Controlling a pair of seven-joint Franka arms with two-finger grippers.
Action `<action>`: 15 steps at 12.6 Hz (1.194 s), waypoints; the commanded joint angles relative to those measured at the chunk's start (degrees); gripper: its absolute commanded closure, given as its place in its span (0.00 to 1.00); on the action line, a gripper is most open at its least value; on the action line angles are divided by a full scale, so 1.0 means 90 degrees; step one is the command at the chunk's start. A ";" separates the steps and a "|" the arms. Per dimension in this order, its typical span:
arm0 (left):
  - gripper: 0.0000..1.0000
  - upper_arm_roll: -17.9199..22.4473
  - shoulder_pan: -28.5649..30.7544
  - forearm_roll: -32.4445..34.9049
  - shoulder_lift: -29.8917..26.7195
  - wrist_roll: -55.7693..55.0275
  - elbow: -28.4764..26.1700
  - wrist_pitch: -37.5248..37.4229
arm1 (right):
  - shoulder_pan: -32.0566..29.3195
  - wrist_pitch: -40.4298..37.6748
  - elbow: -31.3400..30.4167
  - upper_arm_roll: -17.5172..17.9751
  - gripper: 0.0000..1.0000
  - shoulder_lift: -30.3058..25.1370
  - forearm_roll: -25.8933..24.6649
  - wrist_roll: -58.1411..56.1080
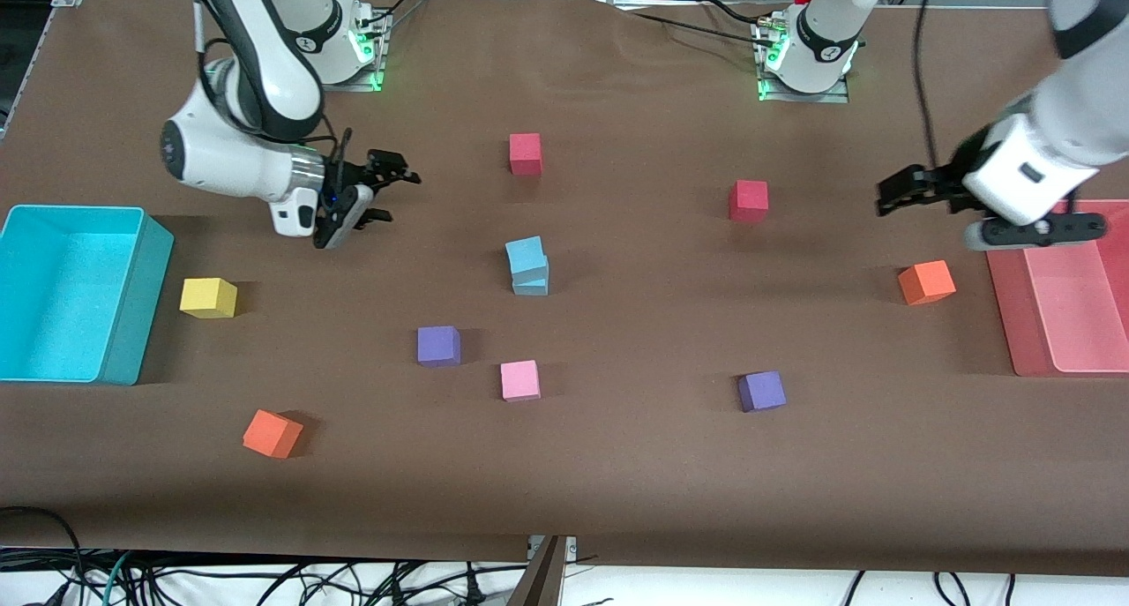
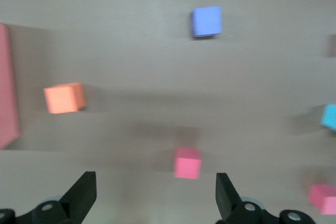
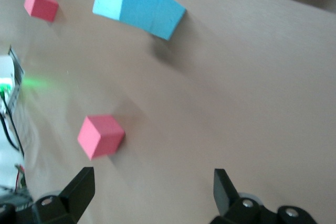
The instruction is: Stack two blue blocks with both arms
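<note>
The two blue blocks stand stacked in the middle of the table, the upper one (image 1: pixel 525 254) turned slightly askew on the lower one (image 1: pixel 532 283). The stack also shows in the right wrist view (image 3: pixel 139 4), and one blue edge shows in the left wrist view (image 2: pixel 329 117). My right gripper (image 1: pixel 394 196) is open and empty, up over bare table toward the right arm's end, apart from the stack. My left gripper (image 1: pixel 886 196) is open and empty, up over the table beside the red bin. Both wrist views show empty open jaws, the left (image 2: pixel 156 187) and the right (image 3: pixel 153 187).
A cyan bin (image 1: pixel 132 310) stands at the right arm's end and a red bin (image 1: pixel 1014 324) at the left arm's end. Loose cubes lie around: two red (image 1: pixel 525 153) (image 1: pixel 749 200), two purple (image 1: pixel 438 345) (image 1: pixel 761 391), two orange (image 1: pixel 926 282) (image 1: pixel 272 433), one yellow (image 1: pixel 208 297), one pink (image 1: pixel 519 380).
</note>
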 commanded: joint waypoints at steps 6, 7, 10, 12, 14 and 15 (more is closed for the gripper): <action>0.00 0.0245 0.0189 0.0490 -0.0334 0.0972 -0.0207 -0.0425 | -0.0279 -0.3252 0.3495 -0.0289 0.00 0.0025 -0.4189 0.4851; 0.00 0.0245 0.0189 0.0480 -0.0402 0.0963 -0.0217 -0.0416 | -0.0299 -0.3175 0.3740 -0.0211 0.00 0.0025 -0.4609 0.4769; 0.00 0.0245 0.0189 0.0392 -0.0432 0.0914 -0.0227 -0.0387 | -0.0922 -0.3233 0.4327 -0.0201 0.00 0.0005 -0.4546 0.4837; 0.00 0.0245 0.0189 0.0373 -0.0422 0.0904 -0.0227 -0.0367 | -0.2061 -0.3136 0.4261 0.0439 0.00 0.0035 -0.4206 0.4817; 0.00 0.0245 0.0199 0.0246 -0.0451 0.0914 -0.0392 -0.0134 | -0.2165 -0.3086 0.4202 0.0532 0.00 -0.0043 -0.3988 0.4856; 0.00 0.0245 0.0199 0.0236 -0.0471 0.0914 -0.0441 -0.0104 | -0.2164 -0.2903 0.4095 0.0522 0.00 -0.0111 -0.4017 0.4856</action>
